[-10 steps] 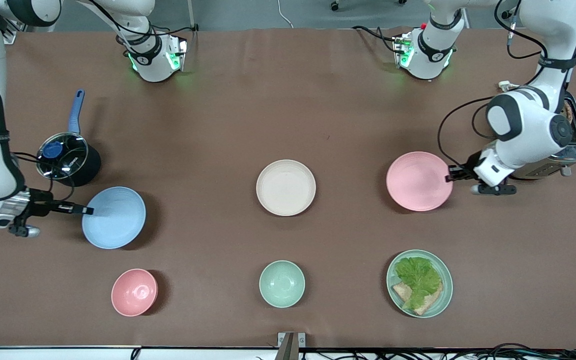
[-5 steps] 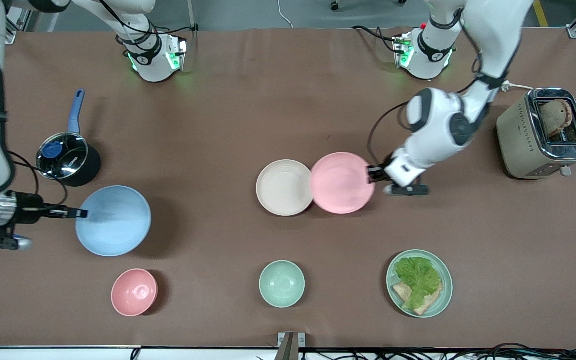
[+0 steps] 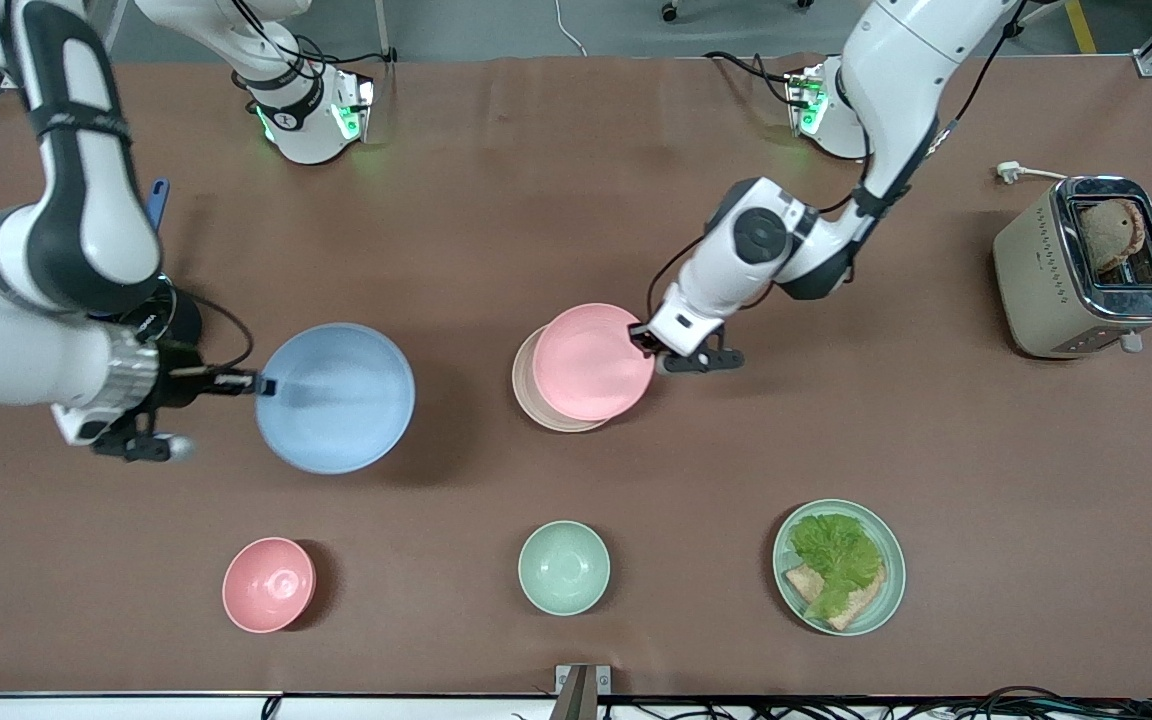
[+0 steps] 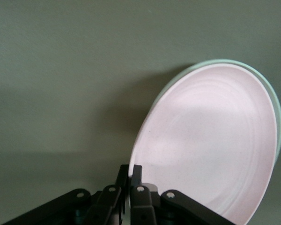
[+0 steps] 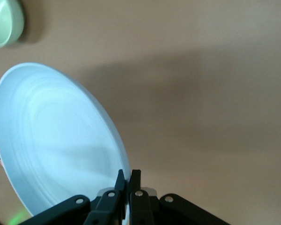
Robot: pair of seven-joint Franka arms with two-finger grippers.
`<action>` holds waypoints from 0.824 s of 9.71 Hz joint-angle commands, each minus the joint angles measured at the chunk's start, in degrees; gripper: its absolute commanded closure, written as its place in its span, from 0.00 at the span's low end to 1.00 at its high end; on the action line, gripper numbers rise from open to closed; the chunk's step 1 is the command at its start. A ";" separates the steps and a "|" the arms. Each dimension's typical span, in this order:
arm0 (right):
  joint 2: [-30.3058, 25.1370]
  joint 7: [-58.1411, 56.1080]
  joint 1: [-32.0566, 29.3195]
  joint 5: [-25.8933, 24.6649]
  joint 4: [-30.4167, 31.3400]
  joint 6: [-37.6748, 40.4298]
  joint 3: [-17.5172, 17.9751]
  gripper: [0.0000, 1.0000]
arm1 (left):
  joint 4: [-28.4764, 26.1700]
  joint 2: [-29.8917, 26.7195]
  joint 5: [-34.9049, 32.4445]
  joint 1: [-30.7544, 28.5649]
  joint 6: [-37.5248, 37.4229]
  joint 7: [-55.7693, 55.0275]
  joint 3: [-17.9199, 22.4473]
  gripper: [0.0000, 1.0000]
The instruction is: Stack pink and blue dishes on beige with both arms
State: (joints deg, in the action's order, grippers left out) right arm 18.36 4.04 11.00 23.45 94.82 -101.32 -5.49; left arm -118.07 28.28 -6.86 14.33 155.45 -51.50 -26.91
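Note:
The pale pink plate point(image 3: 591, 362) hangs over the beige plate point(image 3: 528, 392), covering most of it; only a beige crescent shows. My left gripper point(image 3: 644, 334) is shut on the pink plate's rim point(image 4: 145, 154); in the left wrist view the beige plate's edge point(image 4: 277, 117) peeks out past it. The light blue plate point(image 3: 336, 397) is up in the air over bare table between the pot and the beige plate. My right gripper point(image 3: 262, 384) is shut on its rim, and the plate point(image 5: 56, 140) fills much of the right wrist view.
A small pink bowl point(image 3: 269, 584), a mint-green bowl point(image 3: 564, 567) and a mint-green plate with lettuce and bread point(image 3: 839, 567) line the table's near edge. A toaster point(image 3: 1086, 265) stands at the left arm's end. A dark pot point(image 3: 176, 315) sits partly hidden under my right arm.
My left gripper has carried the pink plate from beside the beige plate to over it. My right gripper has moved the blue plate toward the table's middle.

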 commanded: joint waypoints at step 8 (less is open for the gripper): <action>2.03 2.46 12.99 10.11 11.61 -14.52 -0.23 0.99 | 9.81 2.17 -16.96 0.87 -12.94 -15.22 0.80 0.00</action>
State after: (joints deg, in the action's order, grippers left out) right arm 21.13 6.28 22.79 31.30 104.84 -114.36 -5.32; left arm -105.97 34.63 -22.42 15.56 146.43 -66.74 -26.53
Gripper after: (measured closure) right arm 0.952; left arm 0.507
